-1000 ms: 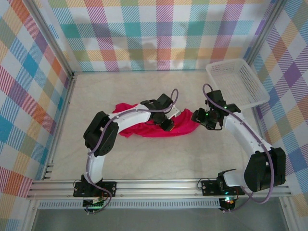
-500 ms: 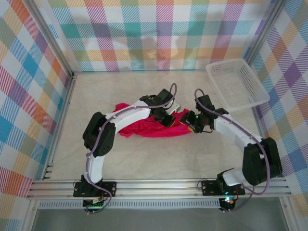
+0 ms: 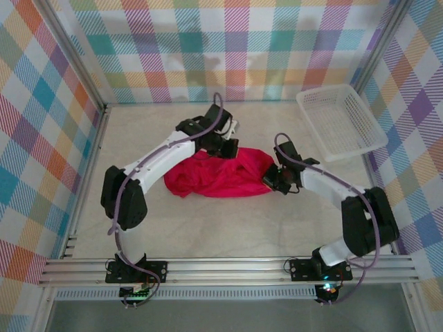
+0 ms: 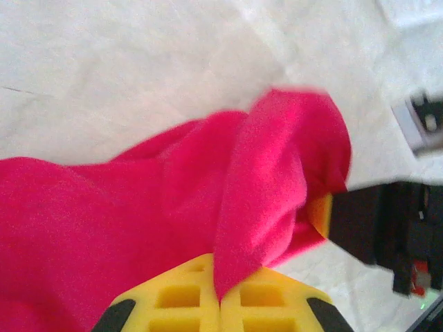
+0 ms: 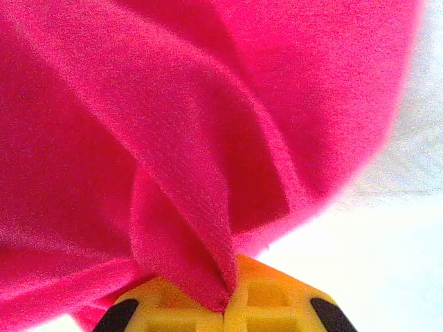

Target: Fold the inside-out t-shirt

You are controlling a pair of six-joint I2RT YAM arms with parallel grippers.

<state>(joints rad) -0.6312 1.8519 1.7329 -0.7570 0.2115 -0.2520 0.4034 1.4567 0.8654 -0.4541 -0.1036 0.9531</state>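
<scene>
- The crimson inside-out t-shirt (image 3: 220, 176) lies bunched at the middle of the table (image 3: 208, 228), well apart from the white mesh basket (image 3: 342, 121) near the far right corner.
- The left gripper (image 3: 227, 147) pinches a fold at the shirt's far edge, and the right gripper (image 3: 270, 181) pinches cloth at its right end.
- Both pinches look thin, so a hard pull apart could slip the fabric free. Layers caught together could also leave the shirt twisted.

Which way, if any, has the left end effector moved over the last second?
Yes. The left end effector, shut on the t-shirt, has moved toward the back wall and slightly left, farther from the white basket.
</scene>
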